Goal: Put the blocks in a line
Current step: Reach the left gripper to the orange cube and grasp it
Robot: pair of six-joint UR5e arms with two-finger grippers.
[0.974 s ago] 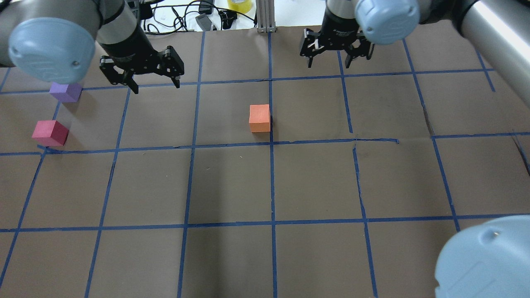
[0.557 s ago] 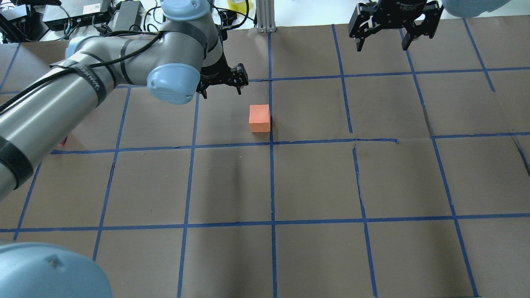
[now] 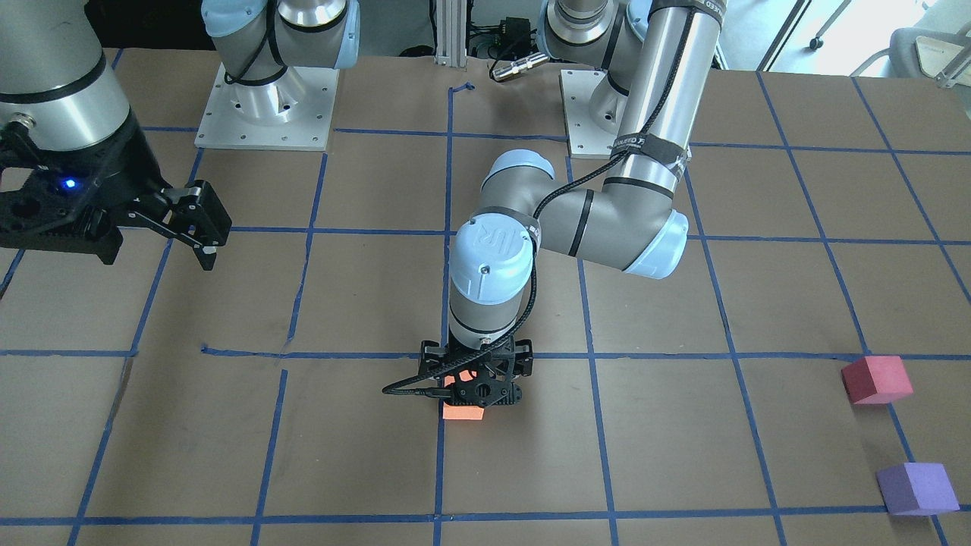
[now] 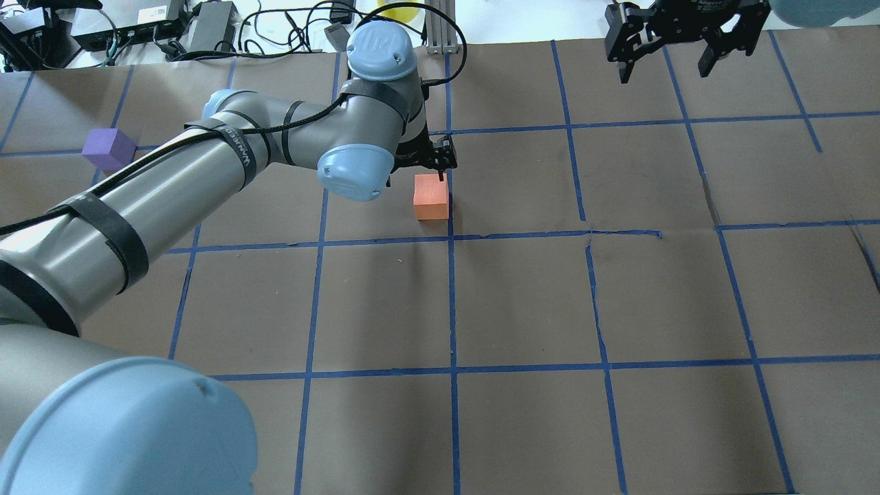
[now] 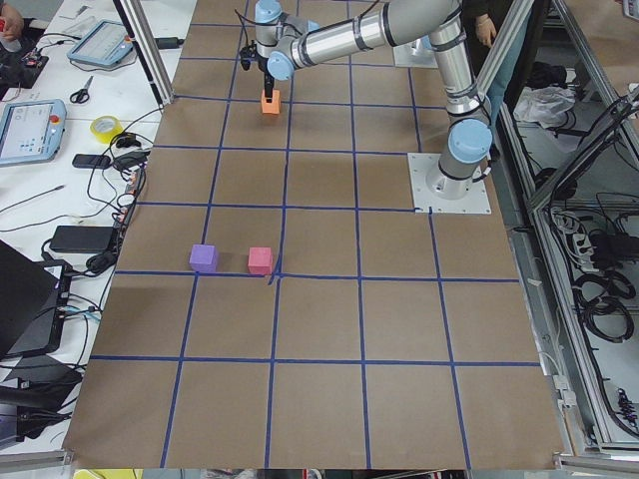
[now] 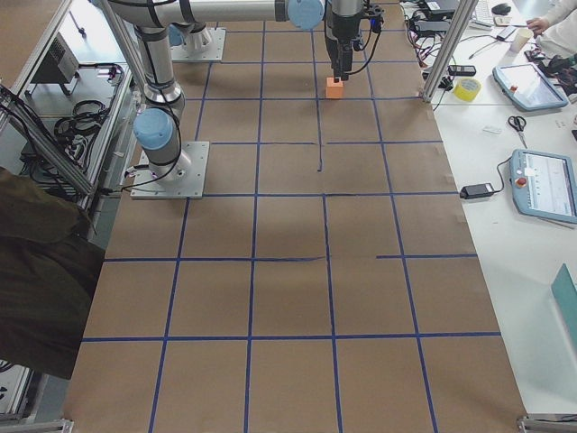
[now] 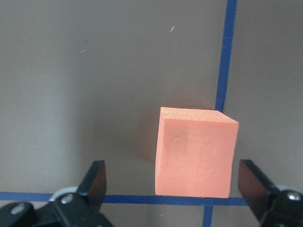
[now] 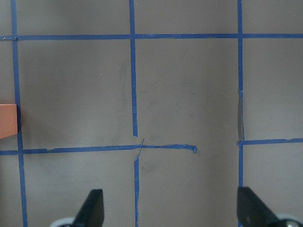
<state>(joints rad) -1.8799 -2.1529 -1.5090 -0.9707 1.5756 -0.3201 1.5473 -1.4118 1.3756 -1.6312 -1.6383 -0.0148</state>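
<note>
1. Step in hand: the grasp of the first cube. The left pincer (image 7: 173, 185) is spread wide over the orange block (image 4: 431, 198), one finger on each side and neither touching it.
2. The orange block sits flat near the middle of the bench (image 4: 522, 309), just beside a blue tape line (image 7: 226, 56). In the wrist view it lies off centre, much nearer one finger than the other.
3. The fingertips are not yet down at the block's mid-height but still above its top.
4. The pinkish-red block (image 3: 876, 379) and the purple block (image 3: 916, 489) lie close together but apart, far off at the bench's left end. Nothing is lined up yet, so I judge the task barely begun.
5. The right pincer (image 4: 665, 67) hangs spread and empty over the far right of the bench, well clear of all three blocks.
6. Next move, as I judge it: shift sideways to centre the block, move down, then close gently; the foam-like look suggests a hard squeeze would deform it. Lift and carry it toward the other two. An off-centre close risks shoving or twisting the cube.
</note>
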